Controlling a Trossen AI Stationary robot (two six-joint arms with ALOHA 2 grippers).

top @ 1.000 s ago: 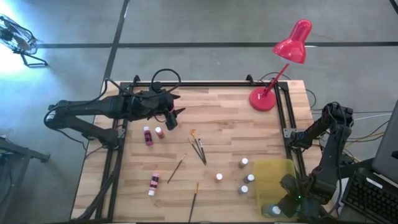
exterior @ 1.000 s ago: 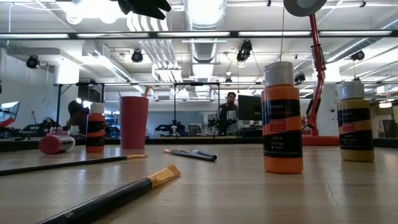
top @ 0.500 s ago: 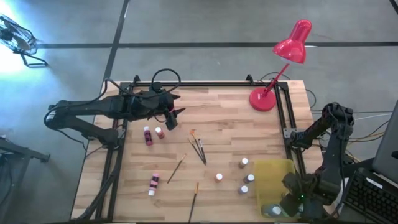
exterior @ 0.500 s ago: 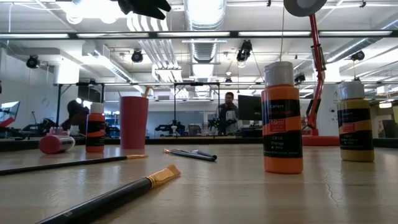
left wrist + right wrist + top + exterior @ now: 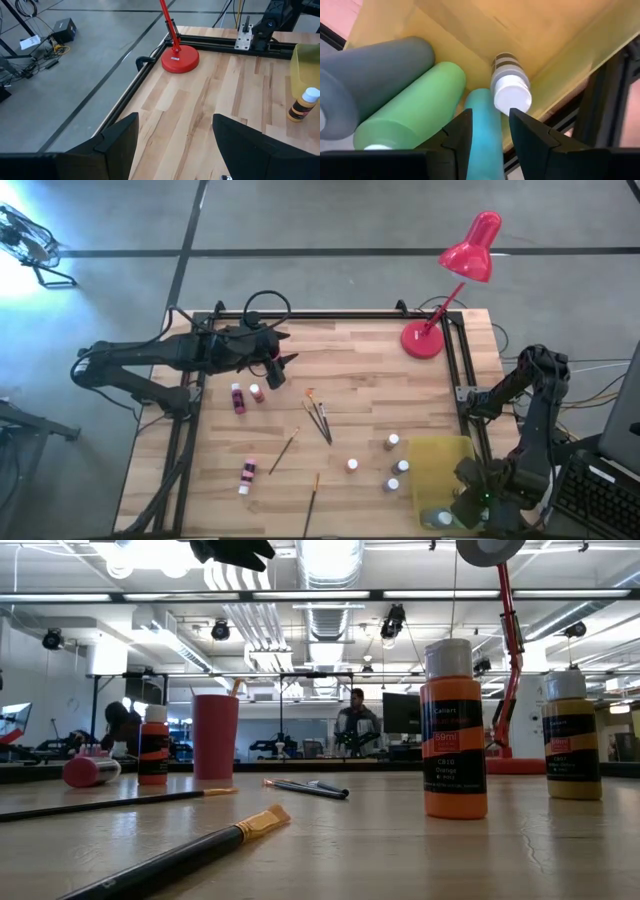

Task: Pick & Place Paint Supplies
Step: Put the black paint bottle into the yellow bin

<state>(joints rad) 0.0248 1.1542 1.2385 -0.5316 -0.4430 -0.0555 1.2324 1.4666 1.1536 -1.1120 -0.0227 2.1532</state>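
Observation:
Small white-capped paint bottles [image 5: 392, 442] stand on the wooden table and a pink one [image 5: 246, 475] lies flat. Thin brushes [image 5: 318, 418] lie mid-table. In the right wrist view a grey bottle [image 5: 375, 75], a green bottle [image 5: 415, 107], a blue bottle [image 5: 482, 130] and a small white-capped bottle [image 5: 510, 90] lie in the yellow tray [image 5: 470, 30]. My right gripper [image 5: 490, 132] hangs open just above the blue and small bottles; whether it touches them, I cannot tell. My left gripper [image 5: 175, 135] is open above the table's far left part [image 5: 280, 360], over a pink cup.
A red desk lamp [image 5: 440, 330] stands at the far right corner, its base [image 5: 180, 59] ahead of the left gripper. The yellow tray [image 5: 440, 465] sits at the near right edge. A black frame rail [image 5: 455, 380] runs along the table's sides. Bare wood lies between lamp and brushes.
My right gripper has moved up a little; neither gripper has visibly opened or shut. In the room behind the table, a person has stepped a little to the left in the low view.

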